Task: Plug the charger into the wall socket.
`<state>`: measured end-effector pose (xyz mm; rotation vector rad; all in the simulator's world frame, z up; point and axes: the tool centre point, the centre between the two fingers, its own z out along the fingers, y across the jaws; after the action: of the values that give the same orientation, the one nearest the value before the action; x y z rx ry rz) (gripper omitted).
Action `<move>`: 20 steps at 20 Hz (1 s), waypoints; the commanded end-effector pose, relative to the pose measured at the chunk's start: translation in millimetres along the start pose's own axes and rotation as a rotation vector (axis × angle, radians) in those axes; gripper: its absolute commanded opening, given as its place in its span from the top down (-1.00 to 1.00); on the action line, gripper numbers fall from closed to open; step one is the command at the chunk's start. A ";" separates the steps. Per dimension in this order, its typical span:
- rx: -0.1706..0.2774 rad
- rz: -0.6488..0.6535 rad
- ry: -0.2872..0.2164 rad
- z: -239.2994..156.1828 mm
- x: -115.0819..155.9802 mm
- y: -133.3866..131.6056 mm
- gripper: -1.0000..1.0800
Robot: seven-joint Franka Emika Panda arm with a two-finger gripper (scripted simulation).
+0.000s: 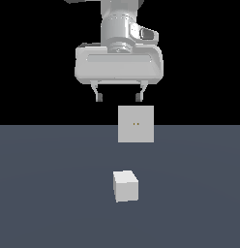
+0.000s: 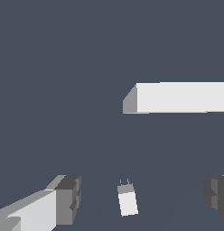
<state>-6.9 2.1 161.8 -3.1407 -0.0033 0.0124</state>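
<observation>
One charger [image 1: 126, 186], small plain white cube, is sitting on the dark grey table [image 1: 44, 193], nothing touching it. In the wrist view it is showing as a small white block [image 2: 128, 203] with two thin prongs poking out one end, so the prongs seem to be lying level with the table, likely ready for a sideways push into the socket. Wall socket [image 1: 135, 124], a larger flat white panel, is standing upright further back on the table, well apart from the charger, two tiny yellowish dots at its centre facing the exterior camera. From the wrist it is reading as a thick white slab [image 2: 177, 97] seen edge-on.

End effector [image 1: 119, 97] is hanging high above the table, pointing straight down, fingers spread wide, holding nothing and touching nothing. Both dark pads are appearing at opposite sides of the wrist view, one pad [image 2: 71, 198] clearly visible, and the charger is showing between them, far below. Judging from that, the arm is lining up for a descent, with the grasp not yet started. Plugging not yet begun.
</observation>
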 end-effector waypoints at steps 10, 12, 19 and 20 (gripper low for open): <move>0.000 -0.018 0.001 10.7 -12.8 -0.1 -0.92; 0.000 -0.027 0.002 16.2 -19.3 -0.1 -0.92; 0.000 -0.076 0.005 45.9 -53.9 1.2 -0.92; 0.000 -0.084 0.006 51.1 -59.9 1.6 -0.92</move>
<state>-58.0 1.0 118.9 -3.1387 -0.1156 0.0040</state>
